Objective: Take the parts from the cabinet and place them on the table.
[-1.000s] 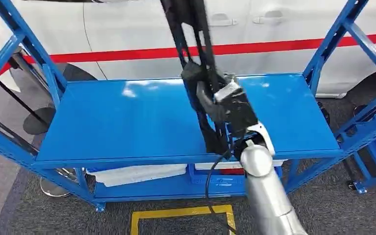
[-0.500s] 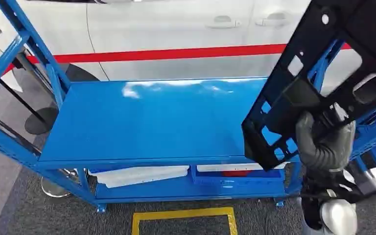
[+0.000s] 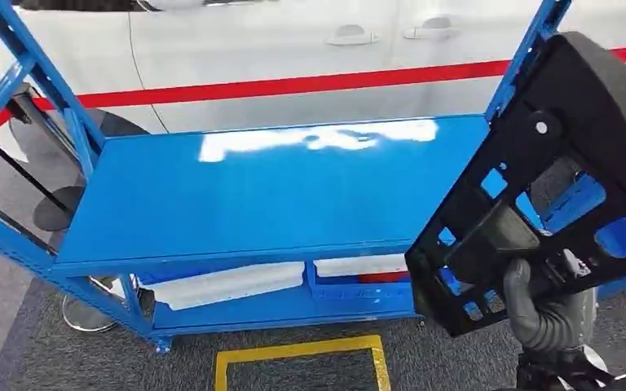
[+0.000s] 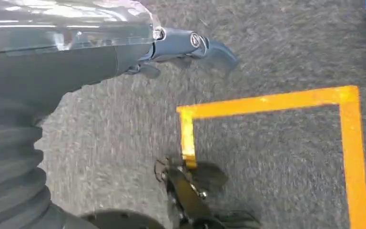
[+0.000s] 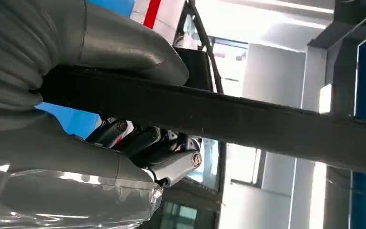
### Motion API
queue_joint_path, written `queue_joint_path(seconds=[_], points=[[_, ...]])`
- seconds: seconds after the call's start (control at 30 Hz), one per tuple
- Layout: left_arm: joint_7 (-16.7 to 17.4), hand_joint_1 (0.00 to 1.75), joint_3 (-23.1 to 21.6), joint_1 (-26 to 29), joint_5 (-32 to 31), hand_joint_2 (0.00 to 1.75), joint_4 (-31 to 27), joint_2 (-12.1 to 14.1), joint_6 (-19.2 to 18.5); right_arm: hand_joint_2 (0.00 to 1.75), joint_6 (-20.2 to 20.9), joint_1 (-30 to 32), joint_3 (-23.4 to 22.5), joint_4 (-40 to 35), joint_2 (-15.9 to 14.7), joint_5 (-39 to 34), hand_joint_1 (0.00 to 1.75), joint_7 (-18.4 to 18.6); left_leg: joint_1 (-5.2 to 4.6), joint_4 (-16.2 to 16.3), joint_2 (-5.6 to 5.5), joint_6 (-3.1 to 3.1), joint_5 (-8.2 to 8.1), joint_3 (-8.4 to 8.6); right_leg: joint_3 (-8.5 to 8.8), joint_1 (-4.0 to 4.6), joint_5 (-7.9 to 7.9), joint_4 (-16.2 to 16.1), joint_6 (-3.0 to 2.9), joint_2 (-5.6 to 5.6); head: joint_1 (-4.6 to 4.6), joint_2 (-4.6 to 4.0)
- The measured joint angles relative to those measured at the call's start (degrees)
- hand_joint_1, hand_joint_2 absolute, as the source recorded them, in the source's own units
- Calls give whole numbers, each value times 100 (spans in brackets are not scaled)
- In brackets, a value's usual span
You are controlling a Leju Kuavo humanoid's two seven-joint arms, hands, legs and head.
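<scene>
The big black plastic frame part with holes [image 3: 538, 187] is gripped by the right robot hand [image 3: 542, 314] beside the blue metal rack [image 3: 277, 204], and it could be knocked loose if bumped against a post.

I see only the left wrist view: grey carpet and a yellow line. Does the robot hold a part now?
Observer: Yes. The right hand grips a black perforated part, tilted, in the head view.
Operator: Is it on the table already?
Observer: No. It is in the air at the right end of the blue table.
Operator: Is the grip firm?
Observer: In the right wrist view the thumb lies over the part's edge, fingers under it.
</scene>
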Motion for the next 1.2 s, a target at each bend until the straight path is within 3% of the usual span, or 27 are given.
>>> queue_joint_path(seconds=[0.07, 0.1, 0.13, 0.2, 0.23, 0.27, 0.3, 0.37, 0.4, 0.43, 0.47, 0.57, 0.6, 0.63, 0.67, 0.73, 0.77, 0.8, 0.87, 0.9, 0.93, 1.0, 1.07, 1.1, 1.13, 1.17, 1.2], points=[[90, 0, 0, 22, 7, 175, 4, -4, 52, 175, -50, 275, -42, -39, 7, 90, 175, -85, 24, -81, 73, 61, 144, -9, -3, 16, 115, -76, 85, 66, 2, 0], [94, 0, 2, 12, 15, 175, 7, -13, 63, 175, -68, 404, -82, -50, 7, 139, 175, -164, 55, -129, 158, 55, 235, -38, -40, -24, 3, -13, 72, -12, 0, 0], [-8, 0, 6, 29, 59, 175, 7, -15, 50, 175, -70, 508, -118, -76, 7, 181, 175, -316, 55, -139, 192, 109, 287, -101, -127, -22, -328, 176, 93, -121, 2, 0], [-167, 0, 18, 49, 81, 175, 7, -15, -16, 175, -63, 679, -206, -169, 24, 205, 175, -568, 54, -129, 313, 115, 370, -229, -373, -73, -1032, 1037, 172, -193, 0, 0], [-173, 0, 20, 42, 90, 175, 7, -15, -33, 175, -46, 745, -249, -234, 37, 205, 175, -577, 55, -123, 383, 106, 408, -293, -465, -93, -1214, 1455, 217, -196, 2, 0], [-175, 0, 20, 30, 90, 175, 7, -15, -35, 175, -28, 787, -293, -287, 48, 205, 175, -572, 61, -109, 458, 86, 443, -346, -470, -119, -1214, 1713, 257, -201, 2, 0], [-175, 0, 20, 18, 96, 175, 7, -15, -37, 175, -20, 821, -324, -317, 57, 205, 175, -555, 73, -89, 530, 63, 468, -401, -364, -147, -1090, 1707, 293, -217, 0, 0], [-133, 0, 24, -13, 96, 175, 7, -15, -9, 175, -13, 930, -376, -387, 74, 205, 175, -507, 114, 19, 674, 12, 492, -526, 262, -212, -742, 1000, 378, -335, 2, 0], [-81, 0, 28, -25, 72, 175, 7, -13, 24, 175, -2, 975, -411, -417, 92, 188, 175, -496, 120, 108, 716, -27, 481, -575, 650, -244, -708, 490, 422, -524, 2, 0], [-42, 0, 35, -35, 57, 175, 4, 26, 44, 175, 15, 994, -448, -424, 112, 175, 175, -489, 80, 196, 760, -86, 461, -658, 873, -189, -953, 133, 449, -784, 4, 0], [9, 0, 39, -29, 39, 175, 9, 24, 66, 175, 42, 1048, -488, -426, 140, 175, 175, -494, 90, 228, 802, -119, 454, -667, 783, -152, -885, 225, 283, -685, -11, 0], [98, 0, 50, -28, 7, 175, 9, 26, 109, 175, 133, 1224, -614, -457, 245, 282, 175, -551, 101, 262, 951, -221, 500, -651, 699, -141, -877, 179, 61, -529, -11, 0], [109, 0, 61, -22, 11, 175, 9, 28, 116, 175, 144, 1251, -618, -459, 267, 337, 175, -562, 133, 308, 855, -275, 434, -685, 636, -149, -811, 162, -19, -475, -11, 0], [113, 0, 76, -22, 36, 175, 9, 46, 124, 175, 149, 1272, -618, -465, 297, 405, 175, -572, 148, 440, 559, -311, 191, -749, 577, -148, -754, 160, -48, -422, -11, 0], [118, 0, 92, -15, 44, 175, 9, 37, 127, 175, 149, 1273, -618, -468, 299, 452, 175, -573, 150, 734, 374, -317, -133, -837, 502, -141, -700, 161, -82, -369, -13, 0], [131, 0, 142, -7, 65, 175, 9, 37, 166, 175, 121, 1285, -610, -461, 308, 522, 175, -579, 146, 1582, 259, -285, -696, -1054, 334, -84, -577, 170, -122, -214, -11, 0], [148, 0, 177, -12, 81, 175, 9, 37, 230, 175, 88, 1299, -571, -446, 306, 548, 175, -588, 137, 1826, 253, -246, -777, -1075, 257, -50, -521, 173, -135, -141, -13, 0], [170, 0, 201, -19, 120, 175, 9, 37, 290, 175, 42, 1305, -518, -418, 304, 566, 175, -596, 113, 1823, 251, -194, -708, -979, 183, -22, -460, 177, -142, -61, -11, 0], [216, 0, 265, -39, 177, 175, 9, 33, 430, 175, -39, 1297, -396, -328, 221, 575, 175, -629, 24, 1129, 193, -33, -295, -459, 75, 27, -349, 177, -145, 109, -13, 0], [234, 0, 304, -55, 199, 175, 9, 26, 501, 175, -88, 1290, -330, -284, 170, 553, 175, -645, -28, 629, 63, 75, -117, -126, 40, 46, -299, 172, -146, 176, -13, 0], [256, 0, 348, -74, 238, 175, 7, 48, 568, 175, -131, 1279, -251, -227, 102, 513, 175, -668, -76, 181, -215, 218, -181, 114, 14, 11, -245, 172, -141, 200, -11, 0], [273, 0, 422, -79, 271, 175, 9, 17, 651, 175, -236, 1227, -76, -116, -55, 432, 175, -717, -74, 9, -197, 133, -117, 166, 5, -10, -118, 112, -61, 309, -11, 0], [284, 0, 487, -103, 308, 175, 9, 2, 734, 175, -354, 1221, 76, -31, -199, 328, 175, -756, -124, -49, -92, 173, -13, 130, -18, -43, 44, 12, 30, 452, -11, 0], [290, 0, 507, -97, 310, 175, 9, -29, 752, 175, -400, 1215, 129, 5, -267, 284, 175, -763, -37, -229, -17, 162, 152, 127, -36, 11, 79, 21, 33, 436, -7, 0], [295, 0, 538, -99, 321, 175, 9, -33, 780, 175, -437, 1218, 182, 44, -341, 236, 175, -791, -49, -272, 78, 153, 235, 94, -86, 33, -108, 65, 41, 160, -9, 0], [290, 0, 571, -96, 345, 175, 9, -46, 813, 175, -488, 1180, 234, 79, -433, 172, 175, -793, -48, -297, 153, 210, 303, 31, -159, 19, -484, 291, 64, -21, 0, 0], [290, 0, 603, -76, 359, 175, 9, -59, 839, 175, -556, 1139, 291, 125, -534, 76, 175, -800, -52, -289, 247, 168, 366, -58, -251, 4, -900, 694, 106, -126, 0, 0]])
